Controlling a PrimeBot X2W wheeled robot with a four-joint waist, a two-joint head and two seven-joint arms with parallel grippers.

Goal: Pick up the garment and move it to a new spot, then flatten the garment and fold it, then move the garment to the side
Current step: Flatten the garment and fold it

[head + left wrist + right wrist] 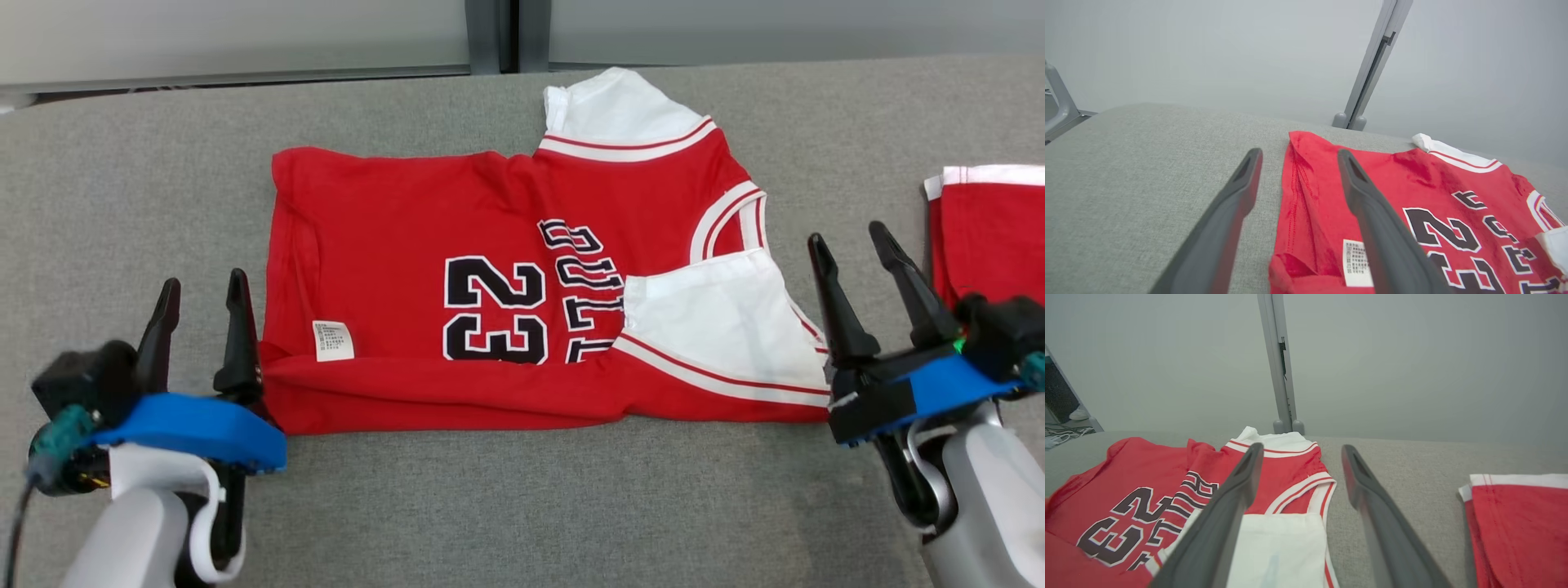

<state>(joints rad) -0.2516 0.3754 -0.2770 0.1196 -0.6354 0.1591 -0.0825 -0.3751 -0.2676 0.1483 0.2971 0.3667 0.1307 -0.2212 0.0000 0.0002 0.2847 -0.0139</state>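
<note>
On the gray table (147, 188) lies a red shirt (392, 237), spread out in the middle. It has a big black number 23 (494, 318) on it. At its right end are two white parts, a far sleeve (620, 106) and a near sleeve (718, 327). The near edge of the shirt is folded over. A small white label (333, 340) sits by the near left corner.

The left gripper (204, 282) is just beside that corner. Its two dark fingers are spread apart and hold nothing. The right gripper (847, 237) is just beside the right end of the shirt, close to the near sleeve. Its fingers are spread apart too, with nothing between them.

Further right lies another red cloth (992, 237) with a white edge, apart from the shirt.
</note>
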